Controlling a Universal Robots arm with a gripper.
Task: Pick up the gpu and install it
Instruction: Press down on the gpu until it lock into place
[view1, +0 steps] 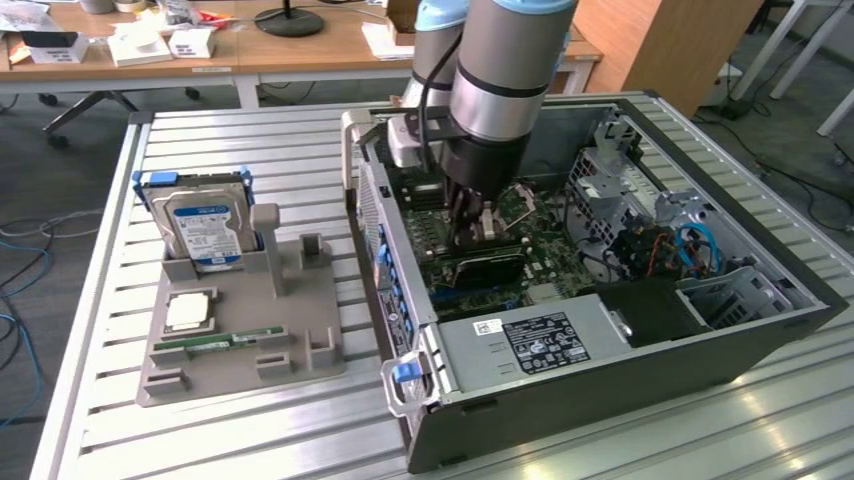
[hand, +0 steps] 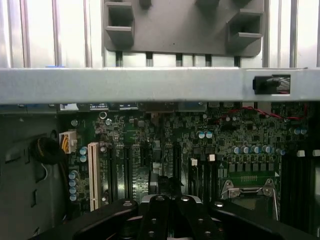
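**Item: gpu** (view1: 483, 268). A thin, flat dark card standing on edge inside the open computer case (view1: 747, 330), low over the green motherboard (view1: 534, 255), in the slot area just above the grey power supply (view1: 534, 340) as the exterior view shows it.

**Holder:** cannot be told; the gripper (view1: 470, 222) has reached down into the case with its fingers pressed together; its tips sit at the card's upper edge. Whether they pinch the card or only press on it cannot be told.

**Handling, as judged:** light and stiff, but fragile. The board would resent bending or twisting; the cooler face and small components should not take load. The best hold is likely across the thin top edge near the middle, so that the push goes straight down into the slot.

**Nearby:**
- wrist view: motherboard (hand: 165, 145) with white expansion slot (hand: 93, 172), gripper (hand: 170, 212)
- grey parts fixture (view1: 240, 340) on the slatted table (view1: 267, 150), carrying a hard drive (view1: 203, 232) and a memory stick (view1: 220, 342)
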